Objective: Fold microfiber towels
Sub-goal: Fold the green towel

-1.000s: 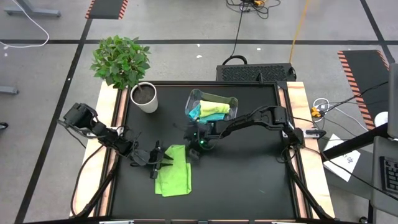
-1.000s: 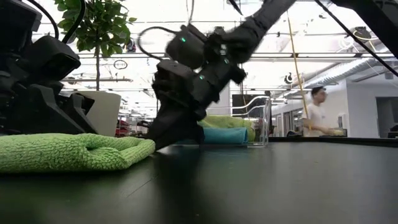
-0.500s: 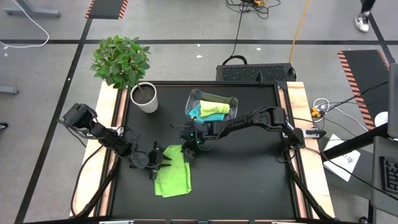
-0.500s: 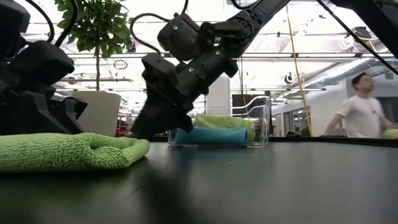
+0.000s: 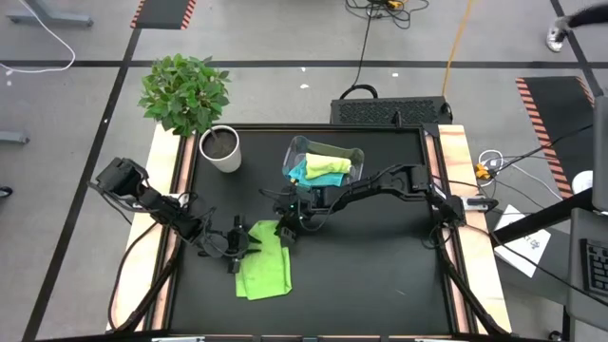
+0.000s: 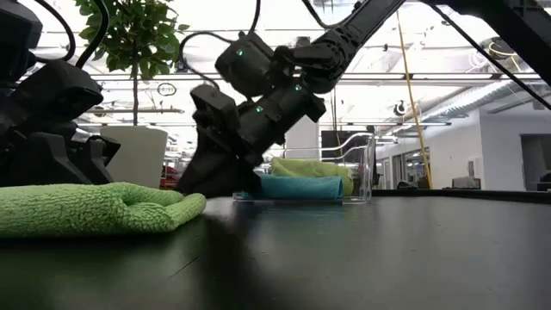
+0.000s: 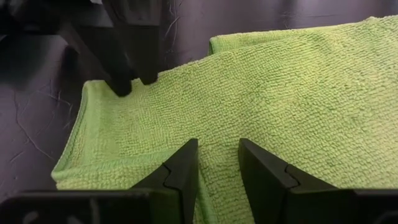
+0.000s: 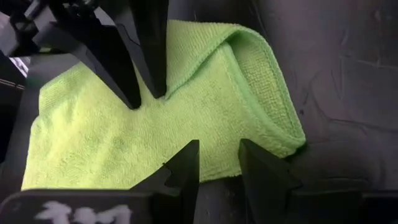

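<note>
A bright green towel (image 5: 266, 275) lies folded on the black table, left of the middle. My left gripper (image 5: 252, 240) reaches over its far left part, fingers a little apart. My right gripper (image 5: 283, 233) comes at the towel's far right corner, fingers also a little apart. In the left wrist view the towel (image 7: 298, 87) fills the picture under my own fingers. A clear bin (image 5: 296, 150) farther back holds a pale yellow-green towel (image 5: 328, 163) lying on a turquoise one (image 5: 299, 173). My left gripper sets both fingertips (image 8: 134, 99) on the towel's top layer, beside a folded edge (image 8: 186, 71), slanting down from the table's left; nothing is pinched between them. My right gripper sets its fingertips (image 7: 121, 87) on the towel near its far edge (image 7: 93, 84), slanting down from the right. The towel lies flat on the table.
A white pot (image 5: 220, 149) with a leafy plant (image 5: 185, 93) stands at the far left corner. The bin (image 6: 366, 168) stands behind the right gripper (image 6: 211, 185). Bare black table lies to the right and in front of the towel.
My right gripper has gone toward the table's left edge and down onto the green towel's far right corner. The left gripper has stayed at the towel, and the towel has kept its place.
</note>
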### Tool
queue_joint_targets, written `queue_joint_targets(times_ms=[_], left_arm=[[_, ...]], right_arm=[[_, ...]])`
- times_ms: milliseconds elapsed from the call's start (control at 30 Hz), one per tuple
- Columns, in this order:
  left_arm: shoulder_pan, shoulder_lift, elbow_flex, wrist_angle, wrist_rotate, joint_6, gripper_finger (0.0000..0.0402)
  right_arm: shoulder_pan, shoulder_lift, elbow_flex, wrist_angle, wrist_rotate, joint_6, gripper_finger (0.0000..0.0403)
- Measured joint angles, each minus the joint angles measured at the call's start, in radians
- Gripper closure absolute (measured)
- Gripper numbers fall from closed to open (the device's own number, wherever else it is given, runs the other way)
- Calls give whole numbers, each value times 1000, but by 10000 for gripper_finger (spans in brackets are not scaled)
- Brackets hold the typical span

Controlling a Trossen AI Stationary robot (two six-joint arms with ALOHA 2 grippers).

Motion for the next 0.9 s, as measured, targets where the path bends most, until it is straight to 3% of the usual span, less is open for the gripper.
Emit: queue_joint_targets(times_ms=[400, 900], left_arm=[[-33, 0, -1, -4, -8, 2, 284], [-41, 2, -2, 24, -40, 36, 284]], right_arm=[[-30, -55, 0, -169, 21, -21, 296], [-32, -16, 0, -51, 0, 22, 296]])
